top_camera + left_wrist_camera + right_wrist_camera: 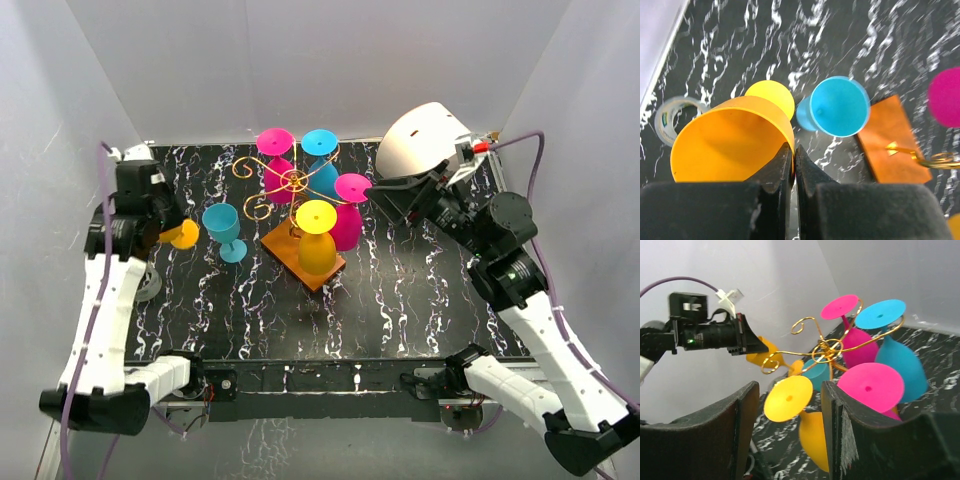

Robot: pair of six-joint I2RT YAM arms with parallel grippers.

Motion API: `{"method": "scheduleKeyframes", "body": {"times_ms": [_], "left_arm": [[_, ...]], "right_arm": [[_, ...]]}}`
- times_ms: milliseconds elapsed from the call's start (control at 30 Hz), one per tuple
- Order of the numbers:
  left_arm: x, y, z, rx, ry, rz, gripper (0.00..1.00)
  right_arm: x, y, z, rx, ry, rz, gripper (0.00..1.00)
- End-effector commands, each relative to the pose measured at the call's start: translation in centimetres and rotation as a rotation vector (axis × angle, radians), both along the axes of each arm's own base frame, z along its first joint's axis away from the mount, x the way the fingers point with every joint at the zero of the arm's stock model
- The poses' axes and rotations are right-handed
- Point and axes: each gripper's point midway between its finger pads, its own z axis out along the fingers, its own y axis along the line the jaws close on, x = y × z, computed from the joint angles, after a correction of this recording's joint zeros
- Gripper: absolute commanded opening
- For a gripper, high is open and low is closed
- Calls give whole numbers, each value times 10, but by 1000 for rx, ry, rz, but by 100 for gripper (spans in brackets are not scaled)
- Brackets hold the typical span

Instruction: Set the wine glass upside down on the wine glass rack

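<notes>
While the left fingers (786, 172), shut tight, pinch the rim of the orange wine glass (725, 140) at the tabletop's (400, 300) left, its stem points right toward the wine glass rack (294, 181); the right fingers (378, 190) stand open, empty.

Rack (293, 180) left arms free; upright blue glass (224, 230) stands before them; hung glasses (318, 240) fill right.

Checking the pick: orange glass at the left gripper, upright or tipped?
Tipped on its side. The left gripper pinches the orange glass by its rim; right wrist view shows it slanting, foot lower than the bowl and away from the gripper.
</notes>
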Motion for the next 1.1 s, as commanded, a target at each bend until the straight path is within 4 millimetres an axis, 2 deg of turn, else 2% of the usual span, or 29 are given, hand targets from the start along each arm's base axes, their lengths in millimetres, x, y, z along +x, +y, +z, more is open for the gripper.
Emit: {"method": "scheduleKeyframes", "body": {"times_ms": [0, 167, 267, 400, 467, 633, 767, 833, 967, 1067], "left_arm": [[-13, 5, 78, -12, -241, 14, 0], [-29, 6, 145, -34, -454, 10, 0], [-35, 1, 178, -68, -565, -9, 0], [-44, -20, 217, -134, -728, -125, 0], [-46, -37, 234, -142, -798, -234, 0], [-57, -65, 259, -177, -918, -413, 0], [-75, -85, 279, -225, -1030, -535, 0], [-85, -94, 286, -249, -1066, -595, 0], [-100, -111, 297, -295, -1126, -709, 0], [-107, -118, 302, -314, -1163, -768, 0]], "right_arm": [[-13, 14, 43, 125, -19, 126, 50], [-16, 33, 55, 198, 11, 248, 50], [-15, 45, 59, 246, 28, 271, 51], [-23, 78, 68, 304, 37, 308, 58], [-24, 97, 74, 310, 38, 317, 59], [-22, 131, 94, 359, 56, 317, 59], [-7, 145, 104, 440, 142, 275, 59], [-1, 154, 107, 468, 172, 262, 62], [-5, 171, 118, 490, 181, 277, 67], [4, 177, 115, 523, 251, 234, 66]]}}
